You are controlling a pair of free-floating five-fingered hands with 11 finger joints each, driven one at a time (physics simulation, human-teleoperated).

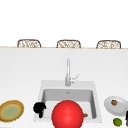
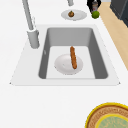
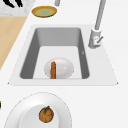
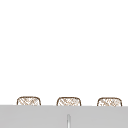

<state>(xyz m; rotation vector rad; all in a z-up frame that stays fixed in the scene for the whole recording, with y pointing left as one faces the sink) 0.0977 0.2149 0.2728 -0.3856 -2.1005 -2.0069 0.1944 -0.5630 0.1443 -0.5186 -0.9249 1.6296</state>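
Observation:
My left hand (image 1: 39, 108) hovers over the counter at the sink's front left corner, between the sink (image 1: 41, 86) and a yellow-rimmed plate (image 1: 11, 110); its dark fingers (image 3: 13, 3) look spread and hold nothing. At the picture's right edge, my right hand (image 1: 126, 118) is partly cut off beside a green lime (image 1: 117, 121). The same hand (image 2: 92, 3) appears above the lime (image 2: 95, 14) in the left side view. A large red ball (image 1: 67, 114) covers the sink's front. In the basin a brown sausage (image 2: 73, 57) lies across a white plate (image 2: 62, 66).
A white plate (image 1: 120, 107) on the right counter carries a small brown fruit (image 1: 114, 102). The tall faucet (image 1: 68, 72) stands behind the basin. Three woven chair backs (image 1: 68, 44) line the counter's far edge. A wooden floor strip (image 2: 117, 32) runs along the counter's near side.

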